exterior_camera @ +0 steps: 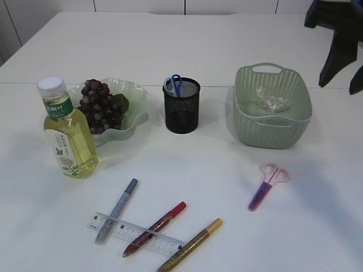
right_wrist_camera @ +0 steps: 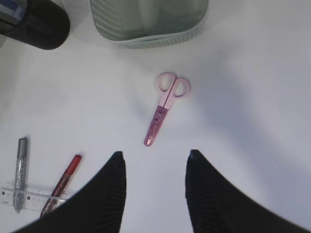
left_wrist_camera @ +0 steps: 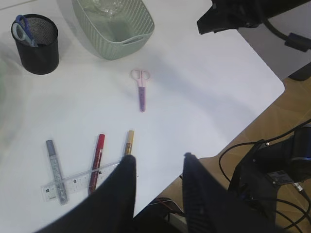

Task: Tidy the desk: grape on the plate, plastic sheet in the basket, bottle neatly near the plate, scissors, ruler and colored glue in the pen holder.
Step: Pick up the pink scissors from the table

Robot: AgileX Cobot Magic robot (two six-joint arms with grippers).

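Both tools gape empty in wrist views, right tool (right_wrist_camera: 153,167) above pink scissors (right_wrist_camera: 165,106); exterior shows grapes (exterior_camera: 100,105).

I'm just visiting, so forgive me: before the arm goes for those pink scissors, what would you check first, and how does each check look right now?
1. Right gripper open, nothing between its fingers: ok.
2. Pink scissors lying flat, closed, apart from other things: ok.
3. Gripper lined up over the scissors: not ok, they lie ahead of the fingers.
4. Room in the pen holder: ok, only blue-handled scissors show inside.
5. Left gripper out of the way: ok, it hovers near the table edge, open and empty.
6. Ruler free to lift later: ok, it lies across the glue pens.
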